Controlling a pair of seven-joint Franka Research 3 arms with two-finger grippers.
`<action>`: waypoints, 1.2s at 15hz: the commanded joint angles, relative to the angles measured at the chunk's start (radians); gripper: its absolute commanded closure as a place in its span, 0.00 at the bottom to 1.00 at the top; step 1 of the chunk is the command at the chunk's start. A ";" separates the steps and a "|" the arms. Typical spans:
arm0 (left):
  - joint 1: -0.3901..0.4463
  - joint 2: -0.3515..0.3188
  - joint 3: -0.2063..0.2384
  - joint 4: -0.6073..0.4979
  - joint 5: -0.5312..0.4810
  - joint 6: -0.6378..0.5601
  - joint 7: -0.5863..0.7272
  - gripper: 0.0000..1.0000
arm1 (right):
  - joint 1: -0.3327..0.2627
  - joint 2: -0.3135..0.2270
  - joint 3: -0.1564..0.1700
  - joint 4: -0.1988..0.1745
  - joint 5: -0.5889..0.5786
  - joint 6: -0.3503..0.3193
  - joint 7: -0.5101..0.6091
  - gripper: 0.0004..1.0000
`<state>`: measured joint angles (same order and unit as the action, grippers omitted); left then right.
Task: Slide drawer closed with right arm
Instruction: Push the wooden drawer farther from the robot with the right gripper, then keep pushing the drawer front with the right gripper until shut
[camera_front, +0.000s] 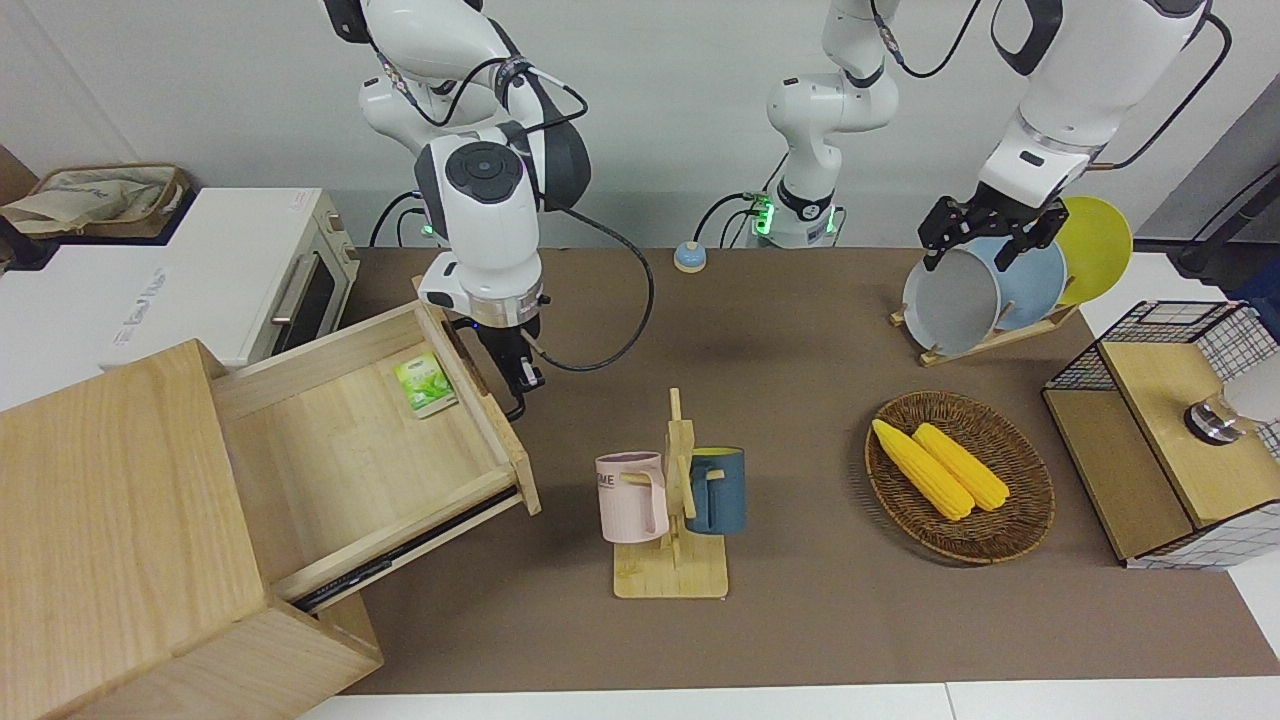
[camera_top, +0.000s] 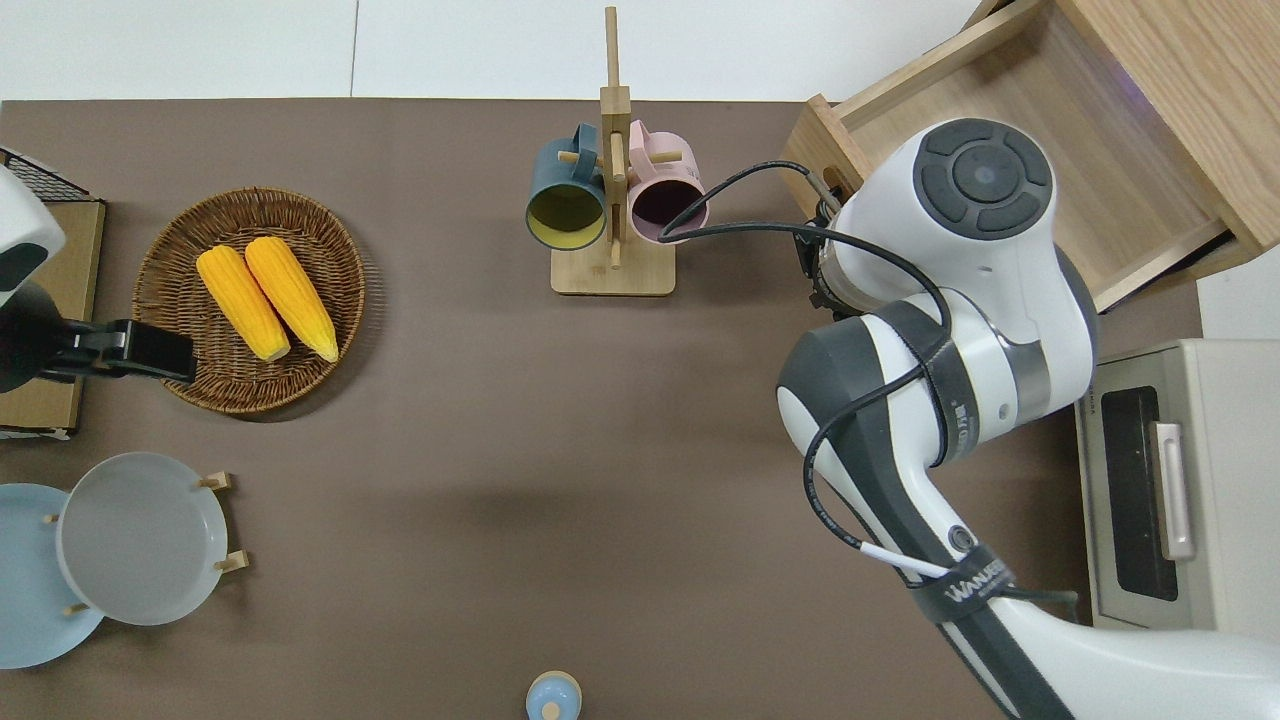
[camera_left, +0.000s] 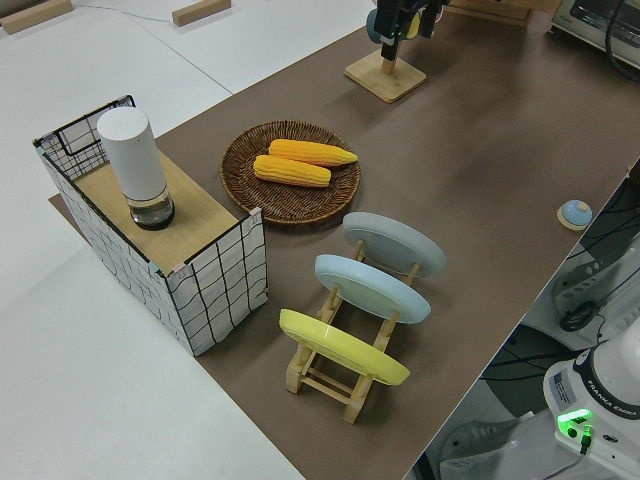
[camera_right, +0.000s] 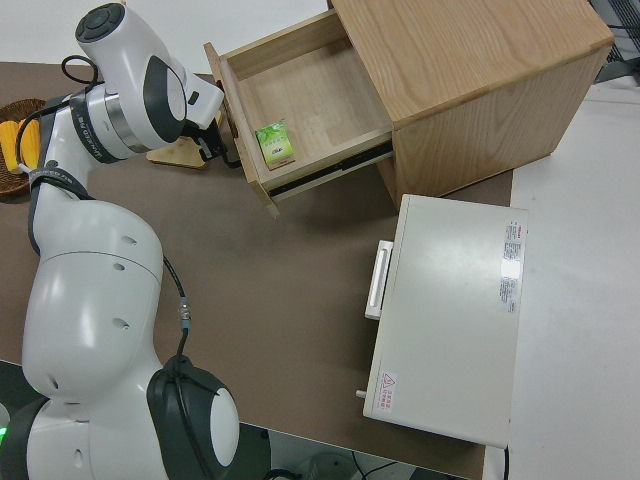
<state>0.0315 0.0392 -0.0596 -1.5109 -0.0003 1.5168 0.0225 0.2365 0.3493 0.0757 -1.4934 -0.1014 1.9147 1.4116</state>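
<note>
1. The right gripper (camera_front: 518, 372) is pressing down at the front panel of the drawer (camera_front: 370, 450), right at its black handle (camera_front: 512, 400); whether the fingers are wide or narrow, I cannot tell.
2. The drawer is standing partly open from the cabinet (camera_front: 110, 520), its front panel touching or just beside the gripper, toward the right arm's end of the table.
3. A small green packet (camera_front: 424, 382) is lying inside the drawer, near the front panel and close to the gripper.
4. The right arm (camera_top: 950, 300) is reaching over the table and covering the gripper in the overhead view.
5. The white oven (camera_front: 225, 270) is sitting near the gripper, nearer to the robots than the drawer.
6. The mug rack (camera_front: 672, 520) is holding 2 mugs, 1 pink (camera_front: 630, 497) and 1 blue (camera_front: 716, 490), a little way from the gripper toward the left arm's end.
7. The left arm is parked.
</note>
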 joint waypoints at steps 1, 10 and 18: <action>0.004 0.011 -0.006 0.026 0.017 -0.020 0.010 0.01 | -0.058 0.031 0.012 0.028 -0.015 0.035 -0.078 1.00; 0.004 0.011 -0.006 0.026 0.017 -0.020 0.010 0.01 | -0.175 0.057 0.021 0.073 -0.012 0.085 -0.232 1.00; 0.004 0.013 -0.006 0.024 0.017 -0.020 0.010 0.01 | -0.266 0.059 0.029 0.073 0.012 0.136 -0.368 1.00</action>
<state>0.0315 0.0392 -0.0596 -1.5109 -0.0003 1.5168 0.0225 0.0155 0.3905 0.0809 -1.4401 -0.1015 2.0265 1.1134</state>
